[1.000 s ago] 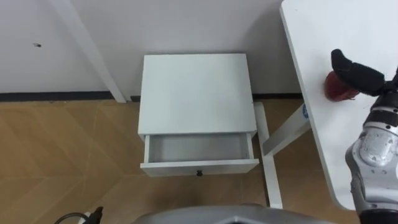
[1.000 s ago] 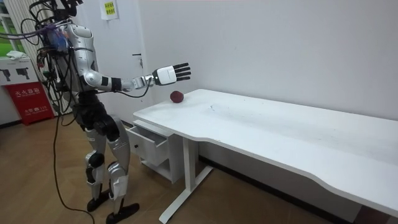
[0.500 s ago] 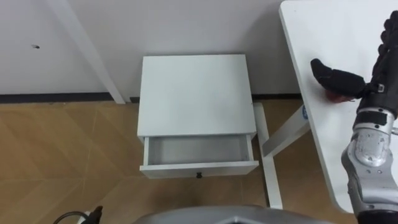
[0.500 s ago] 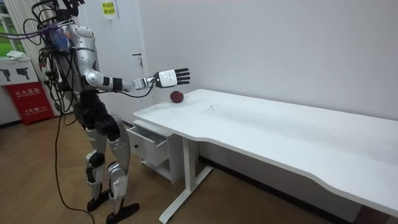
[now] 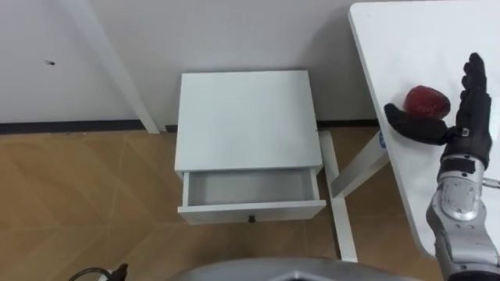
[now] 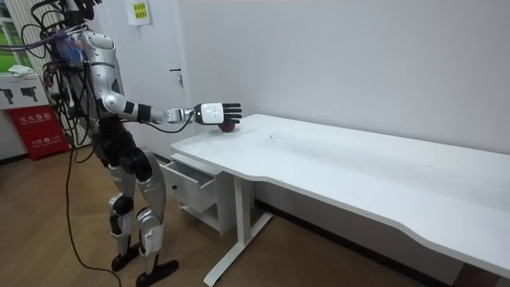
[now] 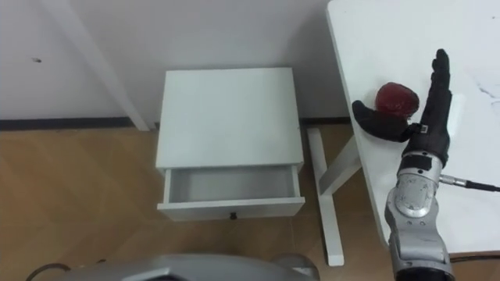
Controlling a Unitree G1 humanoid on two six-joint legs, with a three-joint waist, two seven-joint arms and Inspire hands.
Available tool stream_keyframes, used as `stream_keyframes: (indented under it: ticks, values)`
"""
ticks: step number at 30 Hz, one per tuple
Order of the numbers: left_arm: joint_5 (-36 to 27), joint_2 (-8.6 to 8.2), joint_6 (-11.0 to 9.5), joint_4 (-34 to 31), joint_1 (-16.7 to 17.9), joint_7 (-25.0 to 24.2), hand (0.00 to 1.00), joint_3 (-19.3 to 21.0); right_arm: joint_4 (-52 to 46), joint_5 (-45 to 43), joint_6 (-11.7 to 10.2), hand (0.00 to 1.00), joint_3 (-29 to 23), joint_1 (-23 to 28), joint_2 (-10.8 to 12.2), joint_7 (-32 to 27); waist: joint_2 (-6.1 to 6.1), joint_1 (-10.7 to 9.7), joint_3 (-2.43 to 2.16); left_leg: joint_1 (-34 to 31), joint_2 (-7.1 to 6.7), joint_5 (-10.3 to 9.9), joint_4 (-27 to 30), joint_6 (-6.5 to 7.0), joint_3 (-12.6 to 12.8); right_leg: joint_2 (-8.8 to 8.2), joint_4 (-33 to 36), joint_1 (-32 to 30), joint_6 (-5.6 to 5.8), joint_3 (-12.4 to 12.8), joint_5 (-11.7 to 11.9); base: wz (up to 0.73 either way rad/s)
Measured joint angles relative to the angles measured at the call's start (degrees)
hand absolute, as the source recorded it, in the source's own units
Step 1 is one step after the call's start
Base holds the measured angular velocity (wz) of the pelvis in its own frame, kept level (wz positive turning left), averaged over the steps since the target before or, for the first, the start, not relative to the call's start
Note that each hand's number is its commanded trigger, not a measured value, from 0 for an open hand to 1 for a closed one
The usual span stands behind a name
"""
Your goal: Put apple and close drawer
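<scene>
One red apple (image 5: 426, 101) is seen on the white desk (image 5: 406, 47), near the desk's left edge. The right hand (image 5: 459, 131) is placed at the apple with its fingers (image 5: 473, 82) held straight and close together. The thumb is stretched out along the near side of the fruit and the fingers are raised on its right side. Nothing is gripped, and contact with the apple cannot be told. The small white cabinet (image 5: 246, 117) is set on the wood floor to the left of the desk, against the wall. Its drawer (image 5: 251, 209) is pulled open towards the robot. In the room view the robot is seen standing at the desk's end, right arm extended over the corner.
</scene>
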Motion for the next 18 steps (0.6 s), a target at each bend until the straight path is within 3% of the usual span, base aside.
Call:
stream_keyframes:
  ticks: [14,18]
  values:
    - [0.0,-0.02,0.4,0.0,0.1,-0.5,0.0,0.2,0.1,0.2,0.0,0.0,0.0,0.0,0.1,0.0,-0.3,0.2,0.05,-0.4,0.03,0.0,0.0,-0.01,0.1,0.08,-0.6,0.0,-0.06,0.0,0.1,0.0]
    - [0.0,-0.04,0.4,0.1,0.2,-0.5,0.0,0.2,3.7,0.1,0.0,0.0,0.1,0.0,1.4,0.1,-0.56,0.3,-0.02,-0.1,0.03,0.0,0.1,-0.01,0.1,0.13,-0.9,0.4,-0.04,0.0,0.1,0.0]
